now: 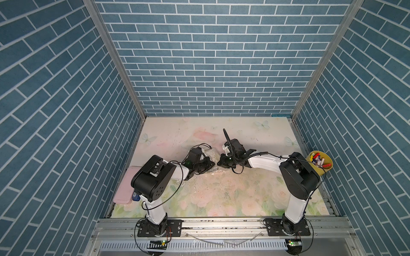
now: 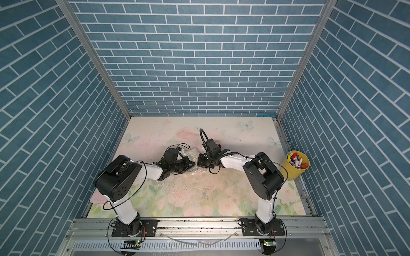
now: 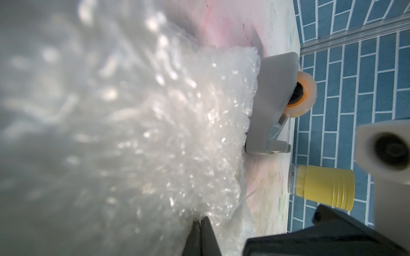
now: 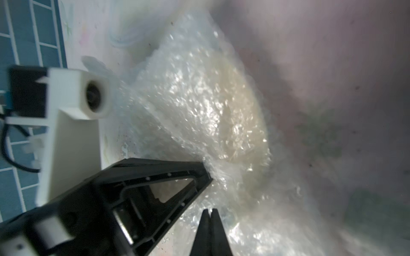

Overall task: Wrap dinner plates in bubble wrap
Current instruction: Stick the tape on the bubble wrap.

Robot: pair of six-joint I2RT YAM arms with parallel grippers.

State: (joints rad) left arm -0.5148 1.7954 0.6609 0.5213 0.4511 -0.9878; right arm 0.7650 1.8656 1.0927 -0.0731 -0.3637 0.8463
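Two end effectors (image 3: pixel 200 221) (image 4: pixel 210 212) closed, bubble wrap (image 4: pixel 199 99) bunched

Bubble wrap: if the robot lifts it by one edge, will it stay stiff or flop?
Probably floppy: the bubble wrap is crumpled in soft folds. Likely light itself, but a cream plate seems to show through, so the bundle may hang heavy. Shiny film may slip.

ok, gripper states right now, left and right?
Left gripper: closed, pinching the bubble wrap.
Right gripper: closed, tips at the bubble wrap; whether it grips a fold cannot be told.
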